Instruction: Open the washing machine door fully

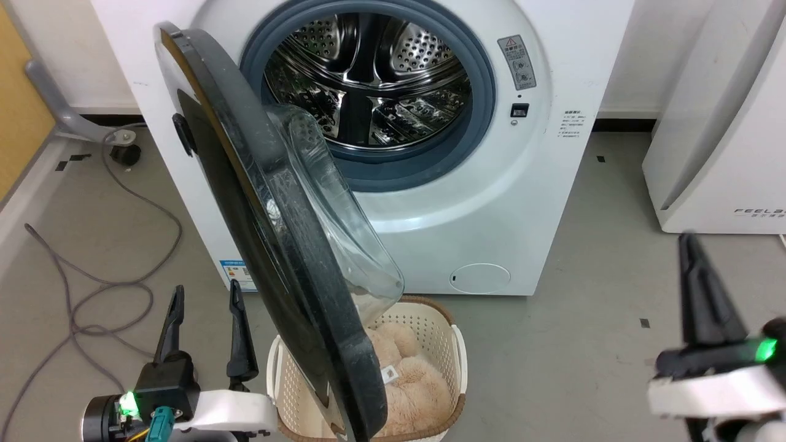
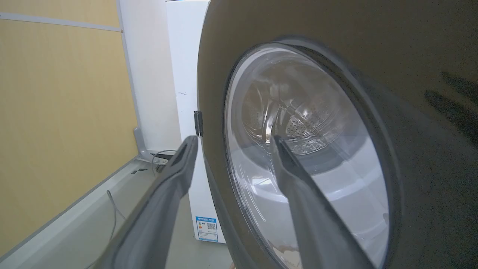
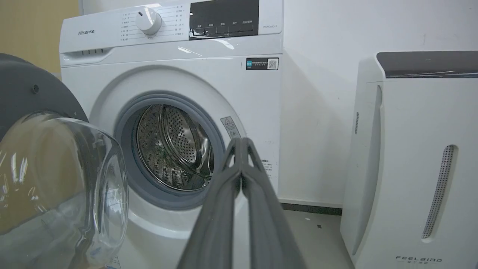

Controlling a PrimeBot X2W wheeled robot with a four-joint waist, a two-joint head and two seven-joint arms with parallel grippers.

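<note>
The white washing machine [image 1: 552,184] stands ahead with its steel drum [image 1: 368,80] exposed. The washing machine door [image 1: 264,245], black with a bulging clear bowl [image 1: 331,215], is hinged on the left and swings out towards me, roughly square to the machine's front. My left gripper [image 1: 207,287] is open, low and just left of the door's outer face, holding nothing. In the left wrist view that gripper [image 2: 234,138] points at the door [image 2: 429,74] near its hinge edge. My right gripper [image 1: 689,245] is shut and empty at the lower right, and in the right wrist view it [image 3: 242,140] faces the machine [image 3: 186,74].
A cream laundry basket [image 1: 457,350] with a beige plush item sits on the floor under the open door. A grey cable [image 1: 92,288] loops on the floor at the left. A white FEELBIRD appliance [image 1: 718,123] stands to the right. A yellow wall panel [image 2: 56,112] is on the left.
</note>
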